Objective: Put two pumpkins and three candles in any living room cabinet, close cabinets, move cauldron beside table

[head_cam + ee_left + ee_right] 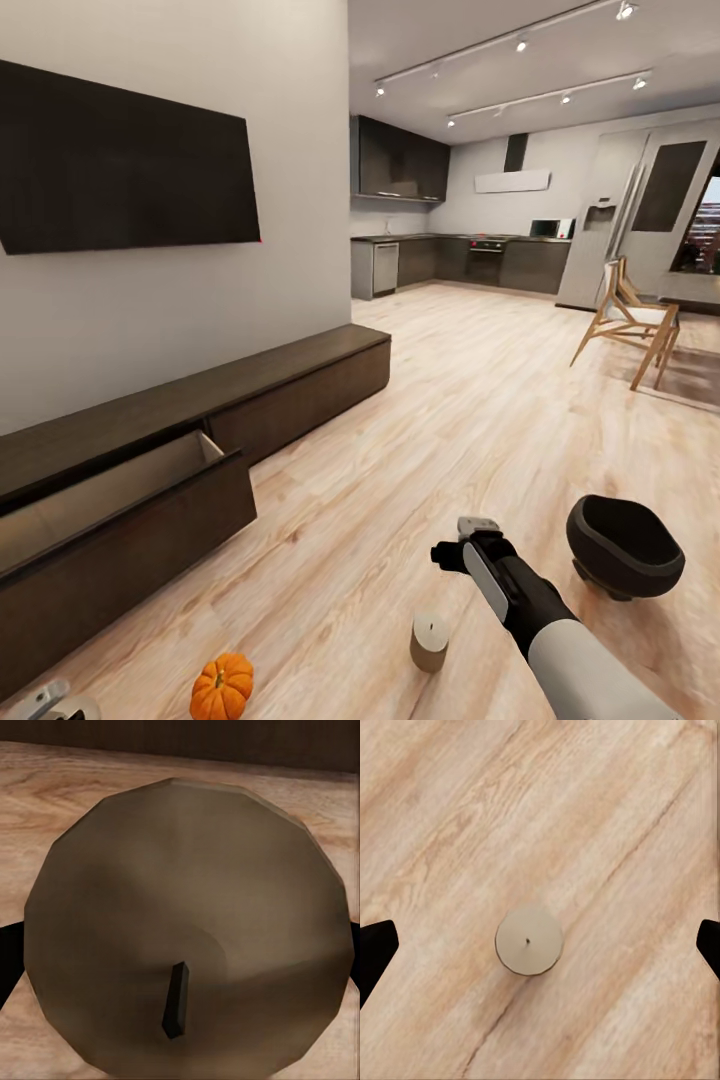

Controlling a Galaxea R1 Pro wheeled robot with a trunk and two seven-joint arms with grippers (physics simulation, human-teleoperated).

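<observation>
A beige candle (187, 892) looms very close in the left wrist view, its sides against the dark fingers (9, 961) of my left gripper (180, 960), which is shut on it; the same gripper (45, 703) peeks in at the head view's bottom left corner. Another candle (429, 641) stands upright on the floor, with my open right gripper (455, 550) just beyond and above it. From that wrist it (529, 941) sits centred between the wide-apart fingertips (376, 949). An orange pumpkin (222, 686) rests on the floor. The black cauldron (622, 545) stands to the right. One drawer (120, 500) of the long dark cabinet (300, 385) is open.
A black TV (120, 165) hangs on the wall above the cabinet. A wooden chair (630, 325) stands at the far right, and the kitchen cupboards (440, 260) line the back. Bare wood floor (450, 420) stretches between them.
</observation>
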